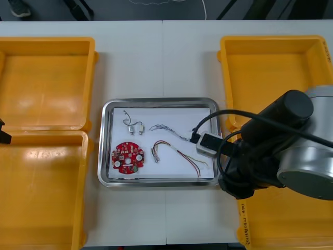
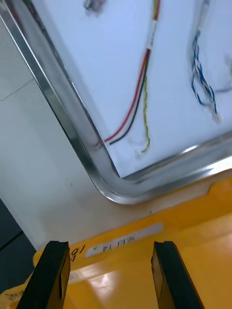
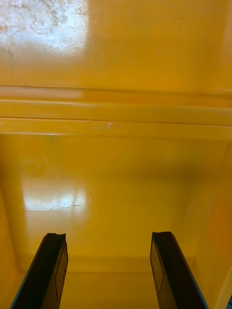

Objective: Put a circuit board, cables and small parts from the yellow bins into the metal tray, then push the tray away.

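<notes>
The metal tray (image 1: 156, 101), white inside, lies at the middle of the table. It holds a round red circuit board (image 1: 128, 156), small metal parts (image 1: 136, 126), a blue and white cable (image 1: 167, 128) and a red and yellow cable (image 1: 182, 155). My right arm (image 1: 270, 151) reaches over the tray's near right corner. In the right wrist view my right gripper (image 2: 110, 277) stands open with nothing in it, above a bin rim (image 2: 193, 231), just off the tray corner (image 2: 111, 188). The red and yellow cable (image 2: 140, 101) and the blue and white cable (image 2: 203, 87) lie beyond. My left gripper (image 3: 108, 270) is open over a bare yellow bin (image 3: 116, 63).
Two yellow bins stand on the left, one far (image 1: 44, 83) and one near (image 1: 41, 192), and both look bare. Two more stand on the right, far (image 1: 270, 73) and near (image 1: 291, 224). A little of the left arm (image 1: 2, 134) shows between the left bins.
</notes>
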Available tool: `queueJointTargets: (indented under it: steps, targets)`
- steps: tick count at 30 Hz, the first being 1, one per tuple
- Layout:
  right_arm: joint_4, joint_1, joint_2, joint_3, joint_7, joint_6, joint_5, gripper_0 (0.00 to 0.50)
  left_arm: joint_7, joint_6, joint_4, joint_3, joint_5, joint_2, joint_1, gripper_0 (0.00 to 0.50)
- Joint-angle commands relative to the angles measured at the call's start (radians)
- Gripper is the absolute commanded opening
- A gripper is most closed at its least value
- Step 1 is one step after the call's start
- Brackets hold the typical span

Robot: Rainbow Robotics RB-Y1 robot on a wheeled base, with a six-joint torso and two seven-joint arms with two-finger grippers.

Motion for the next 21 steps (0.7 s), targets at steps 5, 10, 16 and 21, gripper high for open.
queueJointTargets:
  steps: [5, 10, 16, 21]
  targets:
    - [0.046, -0.146, 0.101, 0.224, 0.045, -0.062, 0.090, 0.494, -0.063, 0.007, -0.027, 0.032, -0.010, -0.008, 0.019, 0.500]
    - [0.109, -0.193, 0.137, 0.305, 0.062, -0.109, 0.118, 0.493, -0.063, 0.007, -0.027, 0.032, -0.010, -0.008, 0.019, 0.500]
    - [0.183, -0.239, 0.187, 0.380, 0.081, -0.151, 0.152, 0.494, -0.063, 0.007, -0.027, 0.032, -0.010, -0.008, 0.019, 0.500]
    - [0.234, -0.265, 0.229, 0.442, 0.097, -0.172, 0.198, 0.494, -0.063, 0.007, -0.027, 0.032, -0.010, -0.008, 0.019, 0.500]
